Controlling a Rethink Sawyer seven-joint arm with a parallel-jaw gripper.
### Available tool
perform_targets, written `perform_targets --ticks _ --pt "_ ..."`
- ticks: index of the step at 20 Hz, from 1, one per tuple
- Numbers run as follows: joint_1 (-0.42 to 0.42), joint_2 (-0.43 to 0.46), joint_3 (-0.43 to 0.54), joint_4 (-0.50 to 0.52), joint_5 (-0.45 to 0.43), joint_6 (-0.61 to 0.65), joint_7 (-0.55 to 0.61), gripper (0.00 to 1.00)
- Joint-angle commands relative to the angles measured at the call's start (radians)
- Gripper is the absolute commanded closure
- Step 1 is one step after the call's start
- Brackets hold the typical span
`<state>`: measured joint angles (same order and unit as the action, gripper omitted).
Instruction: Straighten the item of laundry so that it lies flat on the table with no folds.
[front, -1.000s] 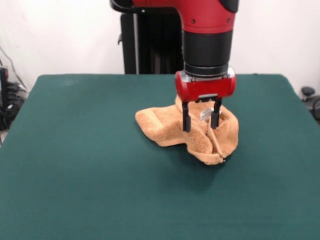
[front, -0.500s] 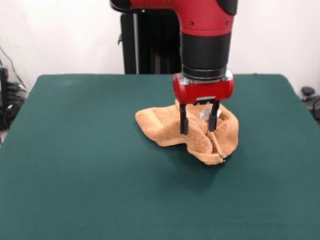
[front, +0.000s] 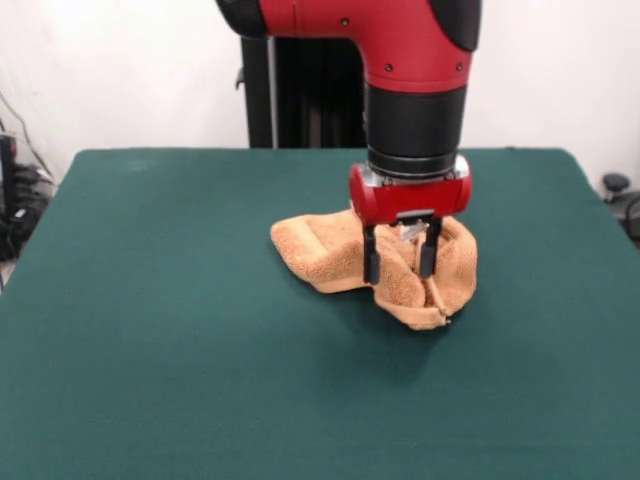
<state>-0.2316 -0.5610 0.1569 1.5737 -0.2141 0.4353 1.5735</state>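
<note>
The orange-tan towel (front: 325, 252) lies crumpled in a folded heap near the middle of the dark green table (front: 150, 330). Its small white tag (front: 409, 231) shows between my fingers. A raised fold with a border band runs toward the near right corner of the heap. My gripper (front: 399, 265) hangs straight down from the red and black arm over the heap's right half. It is open, with the two black fingers (front: 371, 262) apart and their tips down at the cloth on either side of the fold. Nothing is gripped.
The black pedestal (front: 300, 80) stands at the table's far side. Cables and dark gear (front: 15, 205) sit off the table's left edge, and a dark object (front: 620, 195) sits off the right edge.
The gripper came down and a little nearer, its fingers lower on the towel. The towel has not moved.
</note>
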Motion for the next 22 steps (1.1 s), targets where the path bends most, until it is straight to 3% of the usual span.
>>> perform_targets --ticks 1,22 --pt "0.029 0.051 0.014 -0.038 -0.043 0.053 0.052 0.0" --pt "0.054 0.1 -0.012 -0.071 -0.05 0.049 0.054 0.0"
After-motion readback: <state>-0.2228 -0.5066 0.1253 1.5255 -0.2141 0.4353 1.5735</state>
